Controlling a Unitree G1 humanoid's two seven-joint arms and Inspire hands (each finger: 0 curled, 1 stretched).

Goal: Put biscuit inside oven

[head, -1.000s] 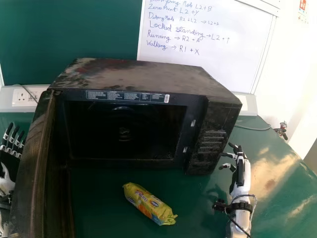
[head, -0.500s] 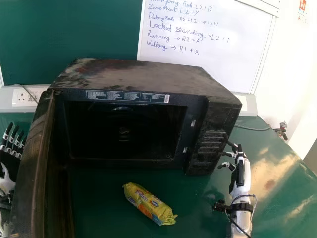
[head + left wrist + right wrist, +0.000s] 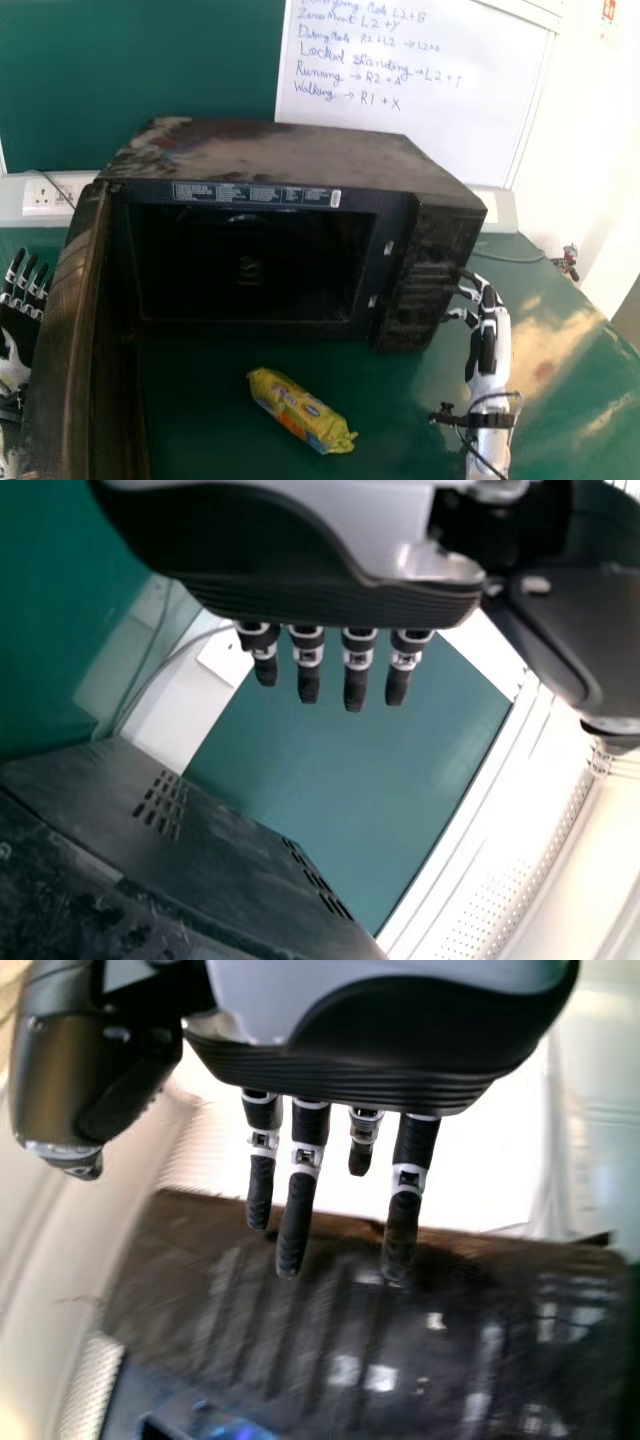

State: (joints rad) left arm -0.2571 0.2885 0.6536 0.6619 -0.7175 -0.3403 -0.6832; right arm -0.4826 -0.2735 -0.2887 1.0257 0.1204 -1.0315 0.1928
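Left hand [image 3: 14, 372], open, was separated from biscuit packet [image 3: 300, 410] by oven door [image 3: 68, 340]. Right hand [image 3: 488, 345] was held open beside control panel [image 3: 420, 290].

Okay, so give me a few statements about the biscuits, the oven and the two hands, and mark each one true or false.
1. The biscuit pack lies on the table in front of the oven. True.
2. The oven door is shut. False: the door stands open.
3. The right hand is beside the oven's button panel. True.
4. The left hand holds the pack. False: the left hand is across the open door from it.
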